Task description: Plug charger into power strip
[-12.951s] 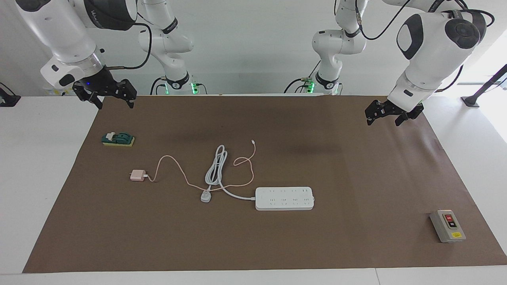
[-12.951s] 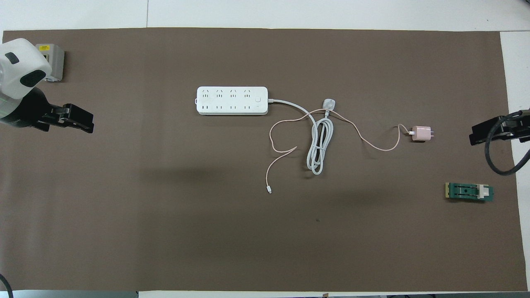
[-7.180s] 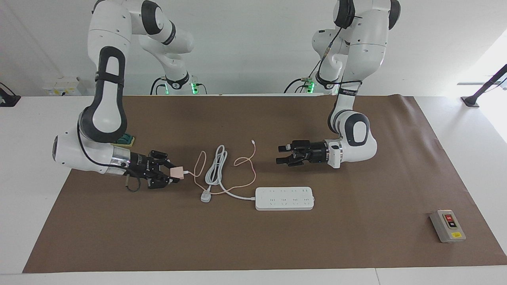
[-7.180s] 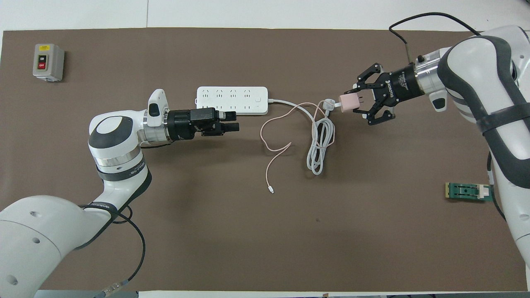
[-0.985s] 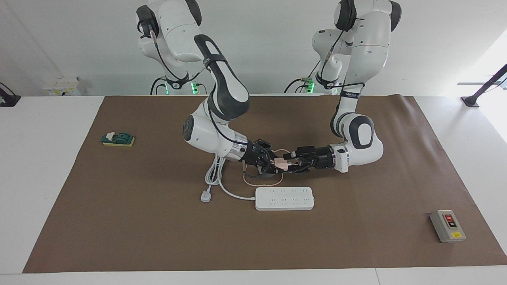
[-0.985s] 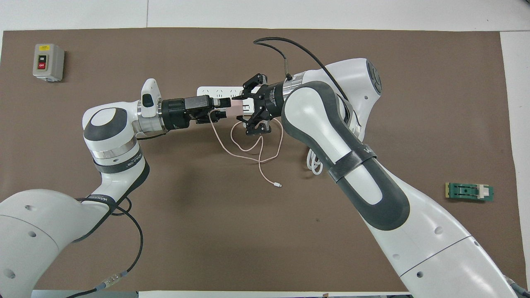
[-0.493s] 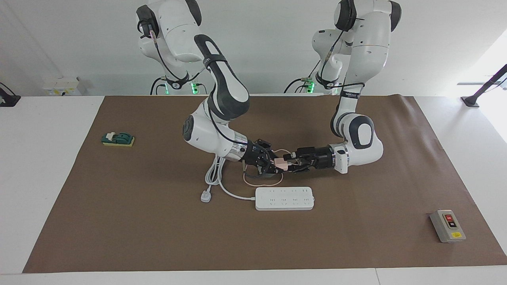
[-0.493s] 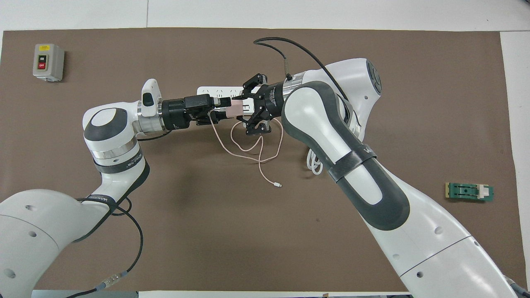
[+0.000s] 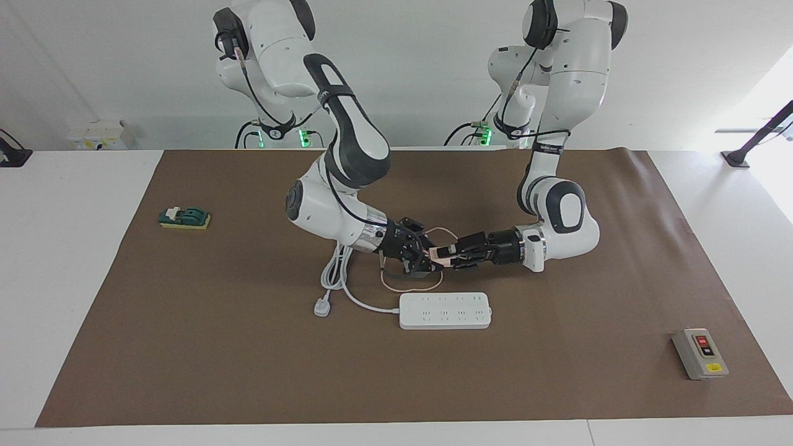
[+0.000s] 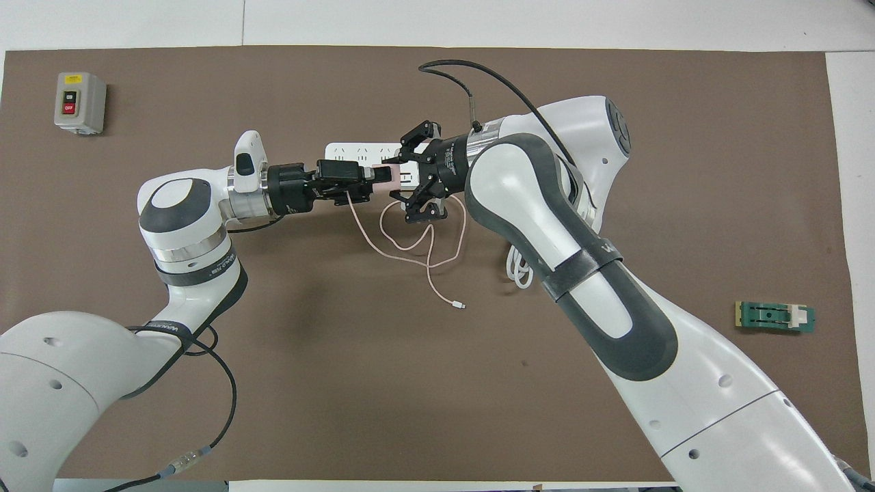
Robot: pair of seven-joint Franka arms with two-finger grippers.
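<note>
Since half a second ago the left gripper [image 9: 451, 256] has been closing on the charger [image 9: 441, 254], which the right gripper [image 9: 433, 258] also pinches closed; the grippers meet tip to tip, raised over the mat [image 9: 248, 347]. Charger sits at about 12 o'clock from the power strip [image 9: 445, 310], just above it, not plugged in. Pink cable [image 10: 410, 249] loops down to the mat. Grey switch box [image 9: 700, 353] lies at 4 o'clock from the strip, green block [image 9: 184, 218] at 10 o'clock.
</note>
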